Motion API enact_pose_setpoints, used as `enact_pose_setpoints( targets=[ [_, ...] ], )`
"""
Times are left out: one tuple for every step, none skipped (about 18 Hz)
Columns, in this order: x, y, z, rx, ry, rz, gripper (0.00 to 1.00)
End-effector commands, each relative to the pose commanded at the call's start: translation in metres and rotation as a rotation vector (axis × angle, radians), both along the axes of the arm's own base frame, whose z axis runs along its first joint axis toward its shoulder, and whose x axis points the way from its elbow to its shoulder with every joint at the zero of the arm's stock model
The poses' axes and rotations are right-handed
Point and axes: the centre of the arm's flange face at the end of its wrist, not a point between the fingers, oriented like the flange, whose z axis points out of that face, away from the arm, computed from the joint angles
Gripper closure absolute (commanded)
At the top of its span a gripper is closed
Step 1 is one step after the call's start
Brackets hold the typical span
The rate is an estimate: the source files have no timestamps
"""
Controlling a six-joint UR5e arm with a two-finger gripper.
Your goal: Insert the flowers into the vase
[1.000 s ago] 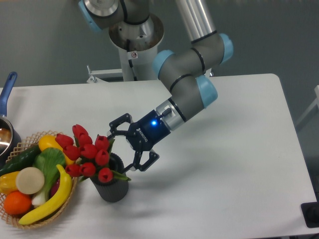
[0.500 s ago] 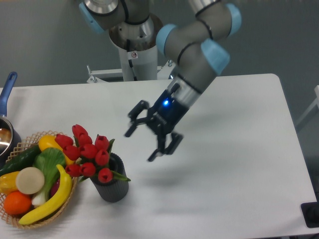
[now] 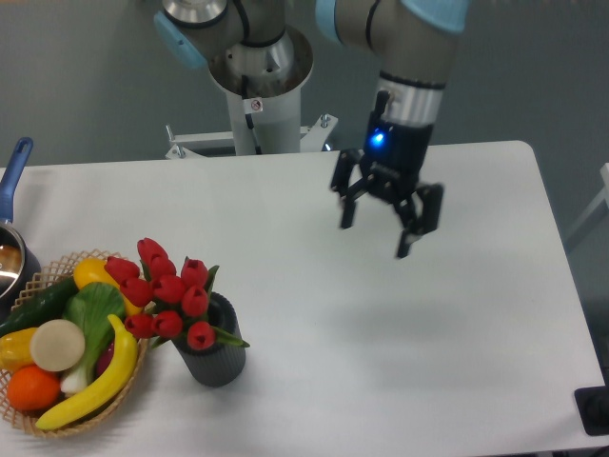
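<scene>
Standing in the small dark grey ribbed cylindrical vase (image 3: 217,352) near the front left of the white table (image 3: 457,333), the bunch of red tulip buds with green stems and leaves (image 3: 169,293) leans left, its heads spilling over the rim towards the wicker basket of colourful fruit and vegetables (image 3: 67,343) just beside it. The two-finger gripper (image 3: 390,211) hangs well apart from all this, above the right half of the table, fingers spread and holding nothing.

By the look of things the insertion is done. Should the bunch need handling again, I would judge it light and top-heavy, the buds soft and easily crushed (they look artificial, though I cannot be sure). The stems, gathered just above the vase mouth, are the sensible place to pinch: firmer, narrower, and nearer the balance point. The vase seems small and light enough to tip if the leaning flowers are tugged sideways, so any lift should go straight up. A blue-handled metal pot (image 3: 11,190) sits at the left edge.
</scene>
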Motion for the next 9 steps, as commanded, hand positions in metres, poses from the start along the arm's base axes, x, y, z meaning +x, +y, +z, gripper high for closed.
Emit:
enact_pose_setpoints(
  targets=[
    [-0.001, -0.003, 0.005, -0.026, -0.024, 0.001, 0.0],
    [0.0, -0.006, 0.013, -0.062, -0.043, -0.015, 0.0],
    [-0.005, -0.015, 0.023, -0.112, -0.055, -0.041, 0.0],
    [-0.011, -0.026, 0.031, -0.163, -0.066, -0.069, 0.0],
    [-0.013, -0.031, 0.04, -0.197, -0.076, -0.093, 0.0],
    [-0.012, -0.033, 0.047, -0.21, -0.08, -0.111, 0.0],
    [-0.014, -0.037, 0.054, -0.211, -0.081, -0.107, 0.0],
    [-0.017, -0.043, 0.06, -0.213, -0.081, -0.096, 0.0],
    [-0.017, -0.048, 0.062, -0.218, -0.095, -0.093, 0.0]
  ],
)
